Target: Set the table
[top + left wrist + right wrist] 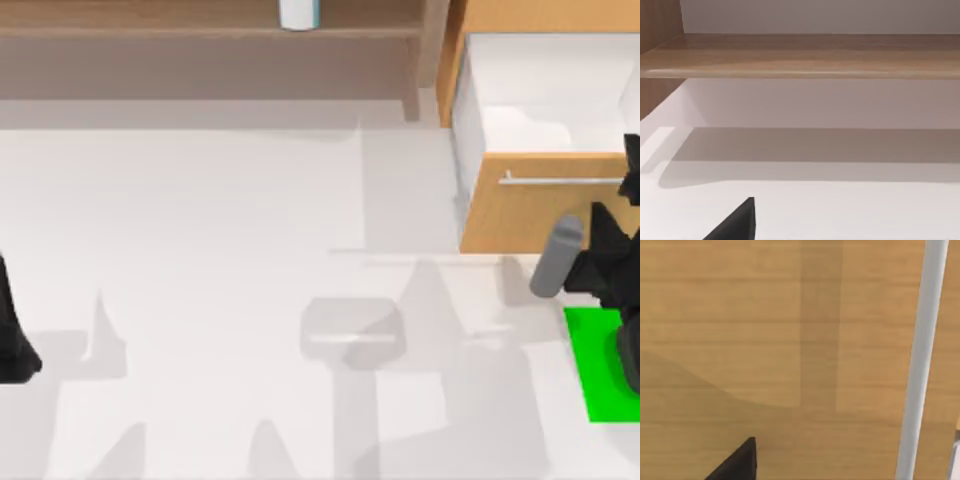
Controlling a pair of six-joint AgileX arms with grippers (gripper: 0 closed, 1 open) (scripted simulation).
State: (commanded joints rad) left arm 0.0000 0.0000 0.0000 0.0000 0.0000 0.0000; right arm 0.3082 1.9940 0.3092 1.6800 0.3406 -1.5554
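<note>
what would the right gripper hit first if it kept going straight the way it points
Probably the wooden drawer front, which its wrist view faces squarely, beside the metal handle. How far off it is cannot be told.

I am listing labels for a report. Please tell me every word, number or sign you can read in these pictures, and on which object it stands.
None can be read: the table, green patch, drawer cabinet, shelf and grey cylinder carry no lettering.
</note>
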